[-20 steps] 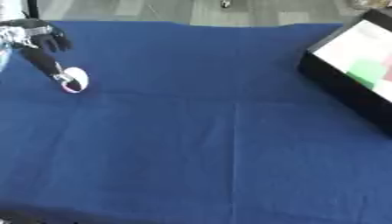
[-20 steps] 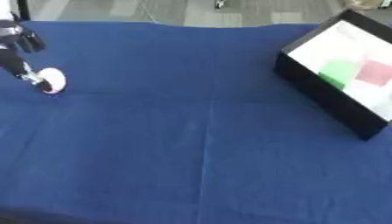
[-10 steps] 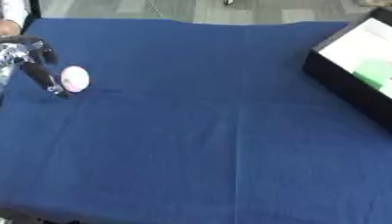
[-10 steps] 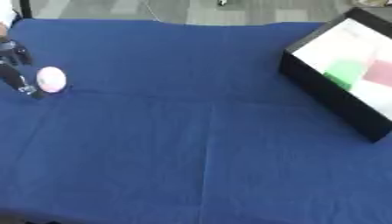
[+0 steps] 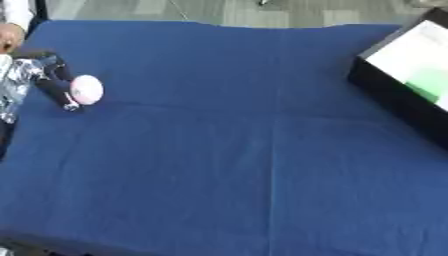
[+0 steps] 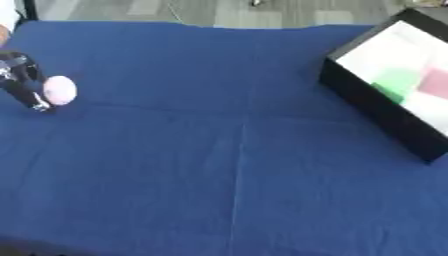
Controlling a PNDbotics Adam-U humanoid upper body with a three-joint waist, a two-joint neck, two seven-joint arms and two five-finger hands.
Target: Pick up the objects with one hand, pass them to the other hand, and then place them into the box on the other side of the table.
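Note:
A small pink and white ball (image 5: 86, 89) lies on the blue cloth (image 5: 245, 150) near the table's left edge. My left hand (image 5: 37, 75) comes in from the left and sits just beside the ball. One dark finger (image 5: 59, 96) stretches straight down along the ball's left side and seems to touch it, and nothing is curled round the ball. The black box (image 6: 385, 117) with a white inside stands at the right edge. A green patch (image 6: 395, 82) and a pink patch (image 6: 434, 84) lie in it. My right hand shows in neither view.
The blue cloth covers the whole table, with a crease running down its middle. Grey floor shows beyond the far edge (image 5: 227, 12). The stretch of cloth between the ball and the box holds no other objects.
My left hand has come down from above the ball to sit beside it. The ball has stayed about where it was. The camera has shifted slightly.

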